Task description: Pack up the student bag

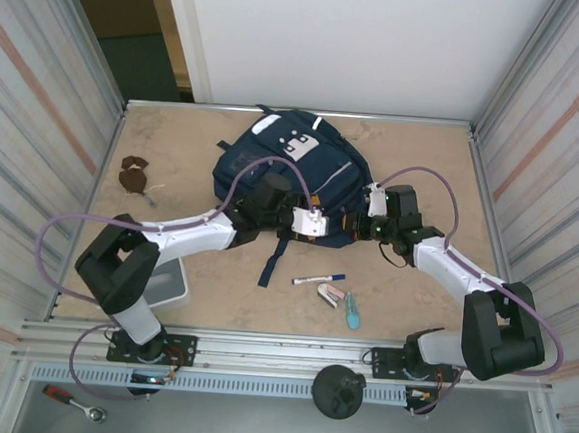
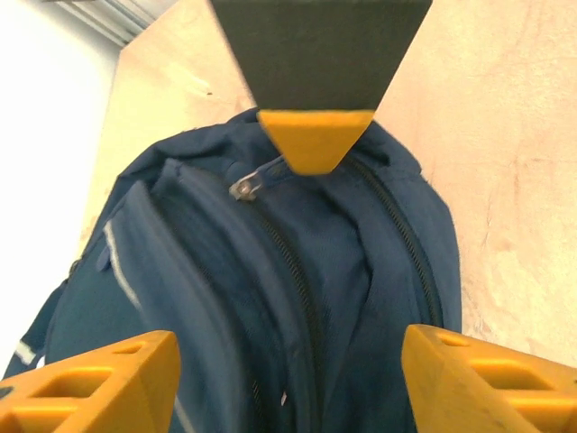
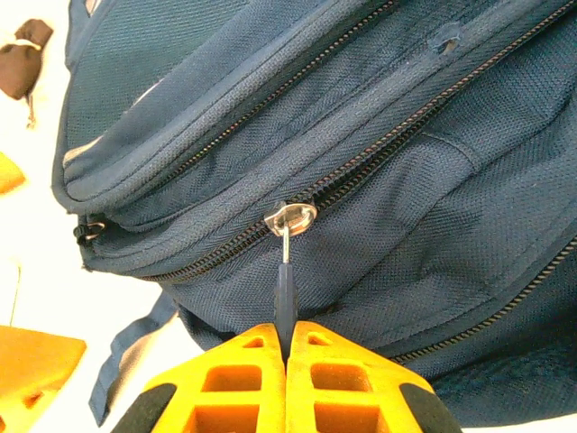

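The student bag (image 1: pixel 284 161), a navy-blue backpack with a white patch, lies at the back middle of the table. Both grippers meet at its near edge. My right gripper (image 3: pixel 286 338) is shut on the dark zipper pull (image 3: pixel 285 293), which hangs from a silver slider (image 3: pixel 290 217) on a zipper. In the top view the right gripper (image 1: pixel 369 226) is at the bag's right near corner. My left gripper (image 2: pixel 288 379) stands open over the bag's (image 2: pixel 297 271) zippered folds, with only fabric between its yellow fingers (image 2: pixel 99 383). From above, the left gripper (image 1: pixel 316 222) is just left of the right one.
A blue-capped marker (image 1: pixel 318 278), a small pink item (image 1: pixel 332 293) and a teal item (image 1: pixel 351 312) lie on the table in front of the bag. A brown object (image 1: pixel 132 174) sits at the left. A grey box (image 1: pixel 169 282) lies under the left arm.
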